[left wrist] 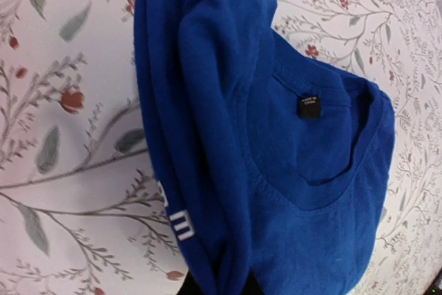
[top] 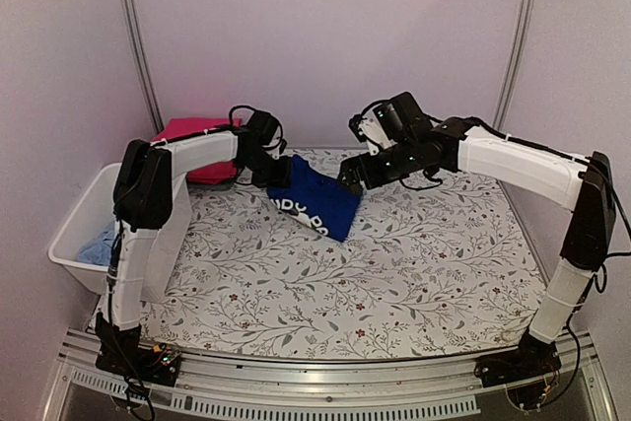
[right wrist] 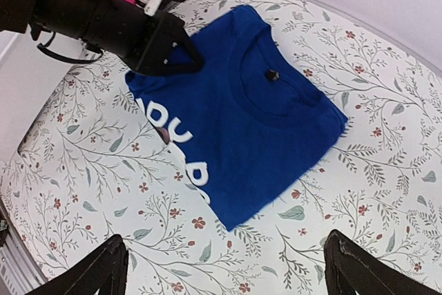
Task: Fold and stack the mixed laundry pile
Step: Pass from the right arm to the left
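While your left gripper [top: 279, 173] pinches the folded blue shirt [top: 314, 202] far across the table [top: 394, 273], probably to slide it toward the pink garment [top: 192, 135], your right gripper [top: 347, 179] hovers above it, jaws wide.

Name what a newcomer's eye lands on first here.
A folded royal-blue T-shirt with white lettering lies on the floral-print table, the left gripper clamped on its edge. The right gripper hangs open close by. A pink garment sits at the far-left corner.
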{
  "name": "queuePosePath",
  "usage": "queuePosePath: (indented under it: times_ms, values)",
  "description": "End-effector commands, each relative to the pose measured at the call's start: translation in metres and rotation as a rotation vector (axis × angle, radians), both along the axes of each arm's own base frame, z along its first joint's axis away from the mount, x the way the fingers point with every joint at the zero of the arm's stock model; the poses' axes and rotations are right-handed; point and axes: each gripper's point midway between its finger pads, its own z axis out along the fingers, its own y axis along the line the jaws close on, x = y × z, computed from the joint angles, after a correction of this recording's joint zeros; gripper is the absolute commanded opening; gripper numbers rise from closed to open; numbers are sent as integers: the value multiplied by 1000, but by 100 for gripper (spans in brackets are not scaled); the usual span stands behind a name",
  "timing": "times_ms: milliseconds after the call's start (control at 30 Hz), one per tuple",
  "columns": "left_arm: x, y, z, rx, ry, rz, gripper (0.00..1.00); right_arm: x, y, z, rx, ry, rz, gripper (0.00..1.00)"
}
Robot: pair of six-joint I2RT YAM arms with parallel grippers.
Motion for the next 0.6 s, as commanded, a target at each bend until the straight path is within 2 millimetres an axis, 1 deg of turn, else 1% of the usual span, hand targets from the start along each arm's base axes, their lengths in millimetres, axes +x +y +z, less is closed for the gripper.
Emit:
queuePosePath:
  times_ms: [0,133,167,267,367,500,567]
  values:
    - [44,52,27,267,-172,-53,0,-2,-24,-4,1,26,-84,99]
    - [70,59,56,351,-296,-123,0,-3,-31,-7,-19,35,-94,99]
    - [75,63,59,368,-308,-127,0,-4,-32,-8,-24,38,-95,99]
    - [86,76,77,406,-349,-125,0,-4,-32,-13,-32,44,-96,99]
    - [90,84,97,446,-397,-136,0,-2,-31,-19,-41,54,-97,99]
    - [90,96,126,475,-453,-127,0,0,-26,-24,-37,66,-96,99]
    - [90,105,137,489,-467,-115,0,1,-24,-27,-35,72,-94,99]
